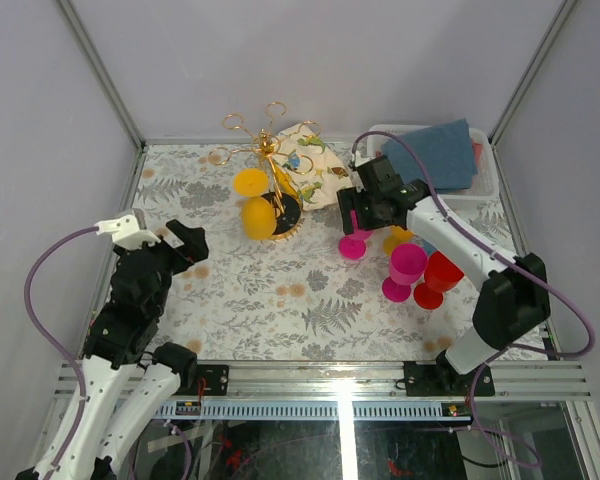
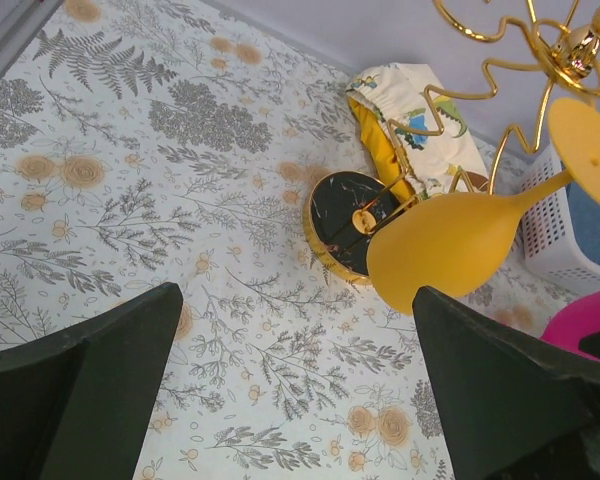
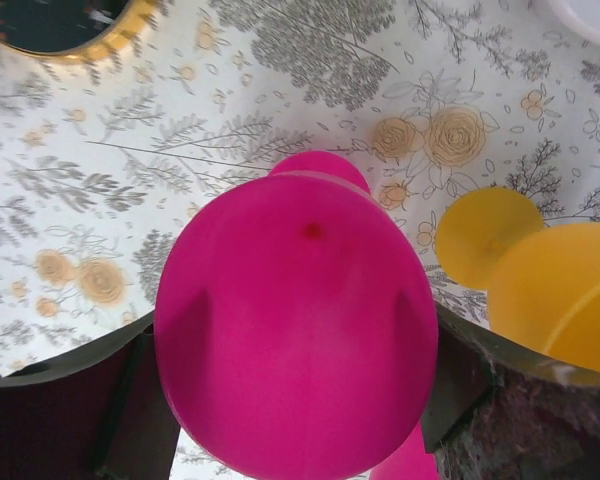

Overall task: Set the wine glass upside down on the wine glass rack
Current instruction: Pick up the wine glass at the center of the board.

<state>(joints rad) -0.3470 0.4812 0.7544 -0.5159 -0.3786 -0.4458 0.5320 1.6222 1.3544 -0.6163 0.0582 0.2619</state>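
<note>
A magenta wine glass (image 3: 300,340) stands upright on the patterned table, with its foot (image 1: 353,247) showing under my right gripper (image 1: 357,222). That gripper (image 3: 295,380) is shut on the glass's bowl, one finger pressed against each side. The gold wire wine glass rack (image 1: 270,150) stands at the back on its round black base (image 2: 350,225). A yellow wine glass (image 2: 450,245) hangs upside down from one arm of the wine glass rack (image 2: 560,55). My left gripper (image 1: 155,238) hovers open to the left of the rack with nothing in it (image 2: 295,400).
Another magenta glass (image 1: 405,268), a red glass (image 1: 440,275) and a yellow glass (image 3: 560,290) stand close to the right gripper. A dinosaur-print cloth (image 1: 310,165) lies behind the rack. A white basket (image 1: 485,180) with a blue cloth (image 1: 442,152) sits at the back right.
</note>
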